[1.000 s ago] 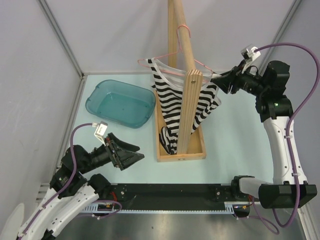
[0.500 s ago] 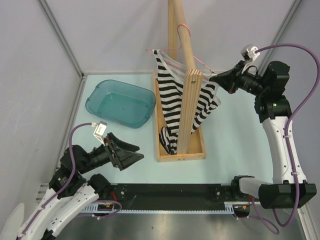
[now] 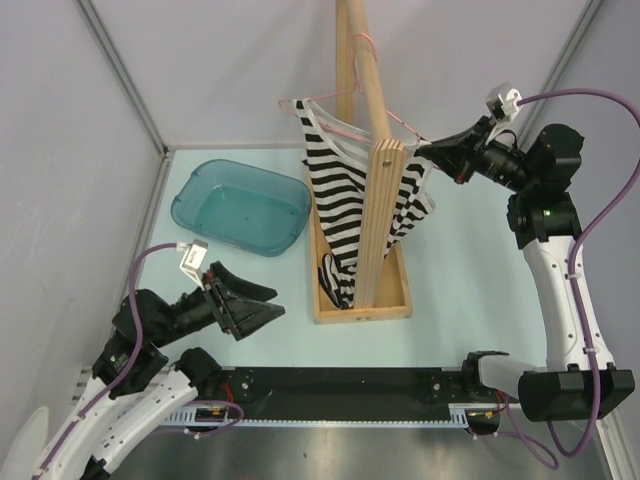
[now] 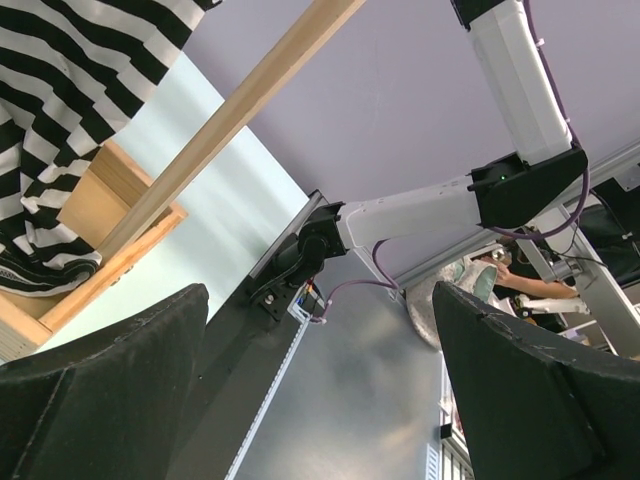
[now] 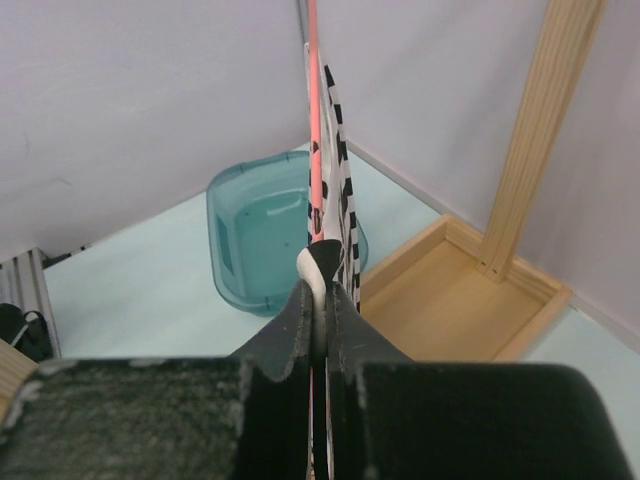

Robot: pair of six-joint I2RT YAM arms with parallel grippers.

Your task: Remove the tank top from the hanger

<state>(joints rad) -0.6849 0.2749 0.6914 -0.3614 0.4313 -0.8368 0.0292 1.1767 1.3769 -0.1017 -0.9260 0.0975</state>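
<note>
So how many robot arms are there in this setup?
2. The left arm sits low at front left, near the teal bin; the right arm, at right, reaches up to the striped tank top. None seem hidden.

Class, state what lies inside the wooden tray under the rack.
The lower end of the tank top bunches in the wooden tray, beside the upright post. The floor beneath them is hidden.

Pale-green table (image 3: pixel 480 285): teal tub (image 3: pixel 240 208) on L, wooden rack base (image 3: pixel 388 285) at ctr.
</note>
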